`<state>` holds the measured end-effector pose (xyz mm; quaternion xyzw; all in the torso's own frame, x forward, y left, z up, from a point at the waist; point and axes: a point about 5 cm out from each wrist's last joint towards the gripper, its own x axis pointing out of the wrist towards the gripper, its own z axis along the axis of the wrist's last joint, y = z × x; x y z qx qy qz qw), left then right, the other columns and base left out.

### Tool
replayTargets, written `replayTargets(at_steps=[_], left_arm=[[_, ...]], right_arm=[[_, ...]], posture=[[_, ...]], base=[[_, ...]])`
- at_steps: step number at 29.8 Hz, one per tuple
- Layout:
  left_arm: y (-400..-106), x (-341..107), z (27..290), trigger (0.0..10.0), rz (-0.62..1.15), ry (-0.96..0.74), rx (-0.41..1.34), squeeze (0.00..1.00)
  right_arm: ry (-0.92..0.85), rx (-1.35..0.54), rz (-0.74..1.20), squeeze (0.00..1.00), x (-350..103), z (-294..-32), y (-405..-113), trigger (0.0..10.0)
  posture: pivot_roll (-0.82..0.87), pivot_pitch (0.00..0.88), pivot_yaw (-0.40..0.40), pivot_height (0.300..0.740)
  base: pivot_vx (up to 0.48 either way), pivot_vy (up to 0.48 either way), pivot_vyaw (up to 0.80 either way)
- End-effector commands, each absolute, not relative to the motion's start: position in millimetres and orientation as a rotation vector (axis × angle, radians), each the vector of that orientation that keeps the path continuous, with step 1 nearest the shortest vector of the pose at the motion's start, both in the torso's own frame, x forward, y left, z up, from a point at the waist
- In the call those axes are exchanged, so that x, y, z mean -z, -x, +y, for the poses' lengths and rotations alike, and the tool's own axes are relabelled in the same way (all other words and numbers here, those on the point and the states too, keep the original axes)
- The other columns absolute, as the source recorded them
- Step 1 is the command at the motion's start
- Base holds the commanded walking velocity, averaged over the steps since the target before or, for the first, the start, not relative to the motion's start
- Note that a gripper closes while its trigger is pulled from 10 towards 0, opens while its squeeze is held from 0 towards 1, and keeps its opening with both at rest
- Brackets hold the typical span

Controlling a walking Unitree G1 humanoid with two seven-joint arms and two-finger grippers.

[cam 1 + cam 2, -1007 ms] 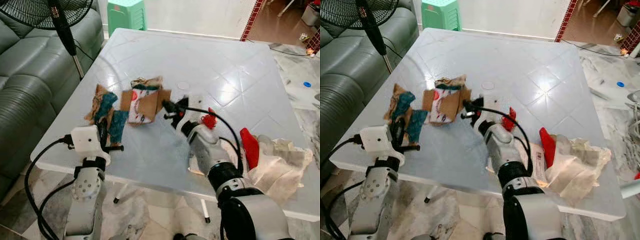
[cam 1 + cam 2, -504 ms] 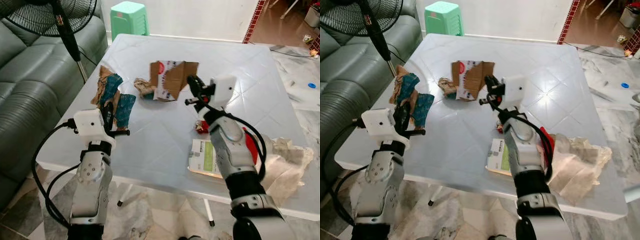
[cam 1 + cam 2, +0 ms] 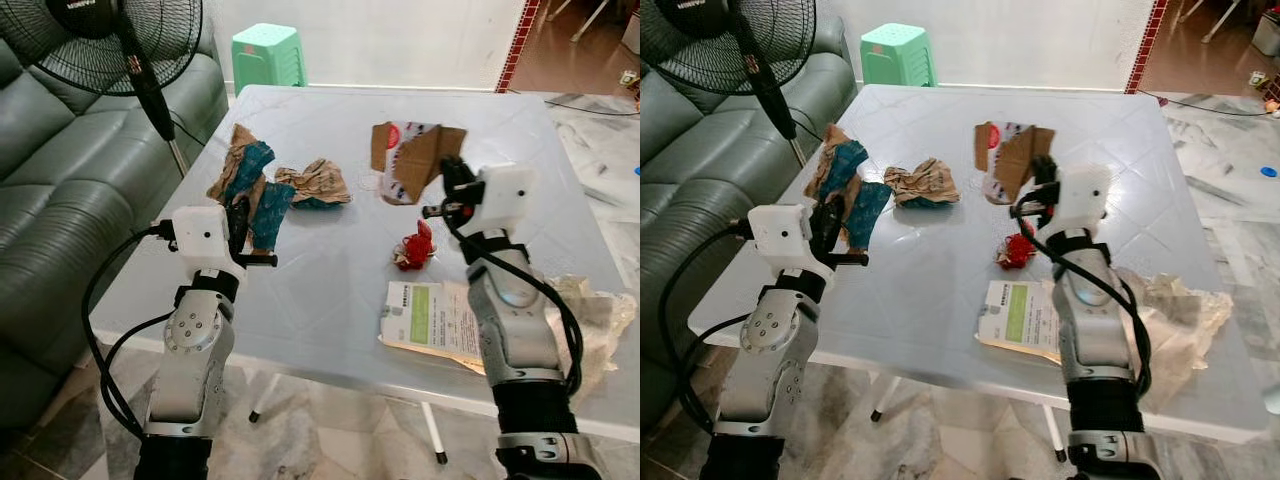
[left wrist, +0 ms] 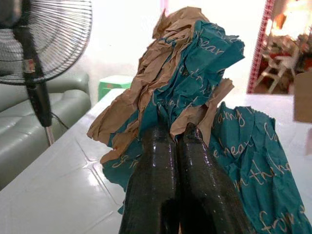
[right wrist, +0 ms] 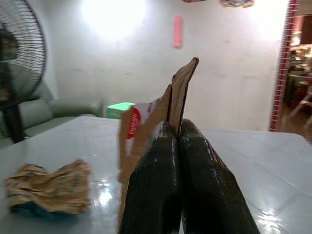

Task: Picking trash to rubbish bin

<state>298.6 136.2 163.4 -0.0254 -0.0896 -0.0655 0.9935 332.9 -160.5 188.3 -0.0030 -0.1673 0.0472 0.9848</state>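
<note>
While both arms are raised above the white table, each carries trash: the left gripper pinches the teal-and-brown paper wrapper over the left edge, and the right gripper clamps the torn cardboard piece upright. No rubbish bin can be made out, so either load must travel off the table.
</note>
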Motion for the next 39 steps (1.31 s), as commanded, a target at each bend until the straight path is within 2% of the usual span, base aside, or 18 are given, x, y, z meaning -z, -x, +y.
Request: replayTargets(at_steps=[1, 6, 7, 8, 9, 10, 11, 19, 30, 39], left_arm=[[-297.3, -159.4, 137.8, 10.0, -0.15, 0.032, 0.152, 0.0], [-295.7, -157.5, 138.9, 10.0, -0.139, 0.036, 0.172, 0.0], [-295.9, -158.4, 138.7, 10.0, -0.142, 0.037, 0.175, 0.0], [-296.1, -159.0, 138.6, 10.0, -0.144, 0.036, 0.177, 0.0], [-296.7, -161.4, 137.4, 10.0, -0.154, 0.042, 0.185, 0.0], [-296.8, -162.2, 136.9, 10.0, -0.157, 0.043, 0.186, 0.0], [-297.0, -163.0, 136.6, 10.0, -0.161, 0.04, 0.187, 0.0], [-295.0, -164.0, 141.2, 10.0, -0.173, 0.047, 0.165, 0.0], [-293.5, -162.7, 140.0, 10.0, -0.172, 0.073, 0.151, 0.0], [-292.5, -160.7, 141.7, 10.0, -0.162, 0.084, 0.13, 0.0]], right_arm=[[0.007, -0.073, -0.344, 0.0, -191.2, -164.7, -329.4, 0.0], [-0.041, -0.02, -0.293, 0.0, -177.8, -174.1, -321.0, 0.0], [-0.051, -0.016, -0.287, 0.0, -176.6, -173.9, -320.3, 1.8], [-0.057, -0.011, -0.282, 0.0, -176.1, -173.7, -319.7, 1.8], [-0.06, -0.007, -0.277, 0.0, -175.1, -172.2, -318.2, 7.6], [-0.059, -0.008, -0.277, 0.0, -175.0, -171.5, -317.6, 8.4], [-0.054, -0.004, -0.276, 0.0, -174.9, -171.4, -317.0, 10.0], [-0.066, 0.035, -0.256, 0.0, -173.3, -176.0, -305.9, 10.0], [-0.066, 0.009, -0.253, 0.0, -180.8, -173.6, -315.7, 10.0], [-0.052, -0.016, -0.248, 0.0, -183.8, -171.3, -317.1, 10.0]], posture=[[0.03, 0.0, 0.05, 0.74], [0.03, 0.0, 0.064, 0.74], [0.02, 0.0, 0.074, 0.74], [0.02, 0.0, 0.074, 0.74], [0.02, 0.0, 0.076, 0.74], [0.02, 0.0, 0.076, 0.74], [0.02, 0.0, 0.074, 0.74], [0.01, 0.004, 0.06, 0.74], [0.02, 0.004, 0.041, 0.74], [0.02, 0.001, 0.025, 0.74]], base=[[0.0, 0.0, 0.0], [0.0, 0.0, 0.0], [0.0, 0.0, 0.0], [0.0, 0.0, 0.0], [0.0, 0.0, 0.0], [0.0, 0.0, 0.0], [0.0, 0.0, 0.0], [0.0, 0.0, 0.0], [0.0, 0.0, 0.0], [0.0, 0.0, -0.54]])
